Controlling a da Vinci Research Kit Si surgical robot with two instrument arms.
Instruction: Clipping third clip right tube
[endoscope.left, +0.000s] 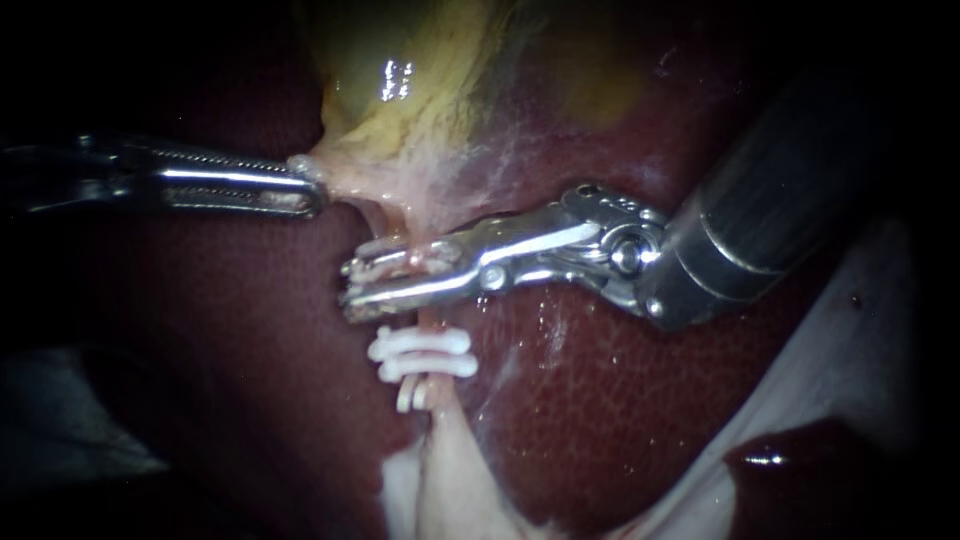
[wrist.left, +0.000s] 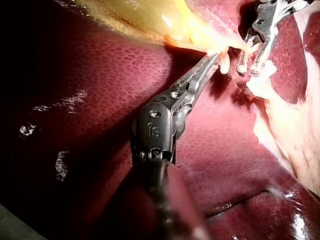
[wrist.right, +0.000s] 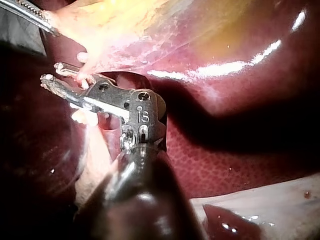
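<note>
In the endoscope view, the left instrument (endoscope.left: 312, 192) is clamping its jaws on the pale lower edge of the gallbladder (endoscope.left: 420, 90). The right instrument (endoscope.left: 348, 287) is holding its jaws apart astride the tube (endoscope.left: 430, 320), just above the white clips (endoscope.left: 425, 345). The clips are showing plainly only here, while the wrist views are showing each grip closer against the liver (wrist.right: 225, 150).

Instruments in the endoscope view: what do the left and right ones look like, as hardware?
The left instrument has long, narrow silvery jaws with fine cross-ridges, on a dark neck. The right instrument is bulkier: bright steel jaws, a jointed silver wrist with a round pivot pin, then a thick dark cylindrical shaft ringed by a pale band.
</note>
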